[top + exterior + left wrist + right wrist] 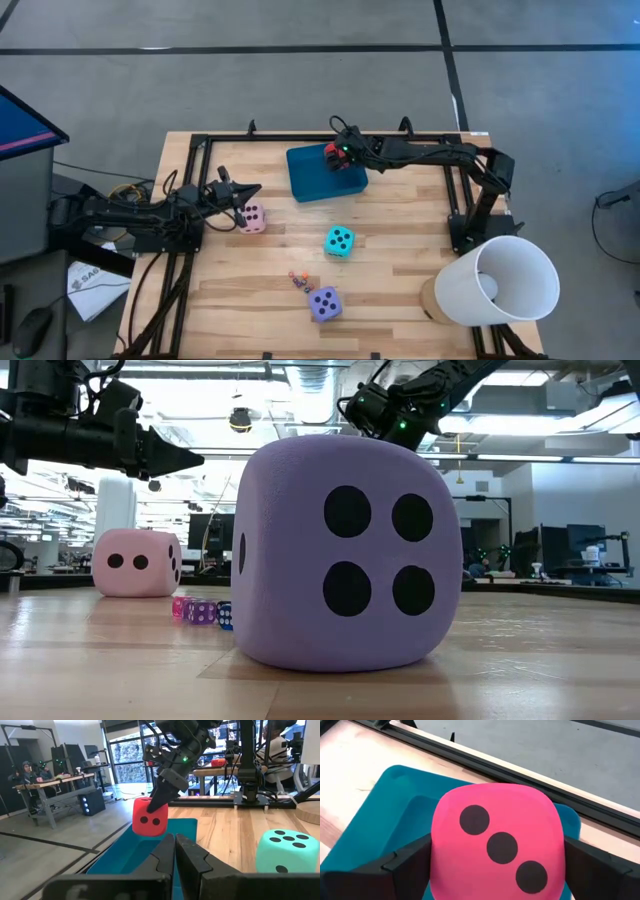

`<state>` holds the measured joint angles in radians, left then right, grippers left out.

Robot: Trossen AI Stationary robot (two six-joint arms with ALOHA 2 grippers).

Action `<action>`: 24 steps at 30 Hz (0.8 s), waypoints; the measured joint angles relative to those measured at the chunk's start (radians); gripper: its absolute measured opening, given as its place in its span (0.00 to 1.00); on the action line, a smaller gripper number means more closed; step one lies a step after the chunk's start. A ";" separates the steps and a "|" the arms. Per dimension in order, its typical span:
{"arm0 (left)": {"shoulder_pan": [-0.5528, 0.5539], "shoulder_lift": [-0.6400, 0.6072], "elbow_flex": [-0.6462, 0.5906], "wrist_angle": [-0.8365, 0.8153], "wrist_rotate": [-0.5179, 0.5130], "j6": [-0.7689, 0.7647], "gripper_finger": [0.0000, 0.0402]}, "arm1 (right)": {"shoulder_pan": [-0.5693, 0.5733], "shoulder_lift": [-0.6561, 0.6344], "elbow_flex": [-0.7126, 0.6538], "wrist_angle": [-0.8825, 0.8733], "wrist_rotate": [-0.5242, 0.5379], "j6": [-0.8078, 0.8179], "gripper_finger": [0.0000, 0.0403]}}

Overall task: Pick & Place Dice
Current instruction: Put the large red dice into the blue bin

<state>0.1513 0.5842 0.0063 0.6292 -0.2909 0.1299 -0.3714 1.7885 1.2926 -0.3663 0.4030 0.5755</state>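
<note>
My right gripper [335, 155] is clamped on the red die [497, 842], one finger on each of two opposite flat faces, jaws spread wide around it. It holds the die over the teal tray [310, 175] at the far middle of the table [400, 240]; I cannot tell whether the die touches the tray yet.

My left gripper [245, 192] waits at the left side of the table, fingers pressed together and empty, just beside the pink die [253, 217].

I judge these dice to be soft, light foam: big cubes with rounded corners. They should give a little under the fingers and are not fragile or slippery. The best hold looks to be across two opposite flat faces at the middle, not on the rounded corners, where they could squirm out.

Counted: four large dice, one each red, pink, turquoise and purple. The turquoise die [339, 241] sits near the table's middle. The purple die [324, 304] sits at the near edge. A cluster of tiny dice [298, 279] lies just beside the purple one; I cannot count them surely. One tray. One white lamp stands upright at the near right.
</note>
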 joint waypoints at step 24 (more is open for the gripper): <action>0.000 0.000 0.000 0.001 0.002 0.000 0.01 | -0.013 0.123 0.052 0.009 -0.010 -0.007 0.91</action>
<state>0.1513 0.5842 0.0060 0.6303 -0.2889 0.1299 -0.3848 1.9112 1.3443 -0.3573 0.3931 0.5689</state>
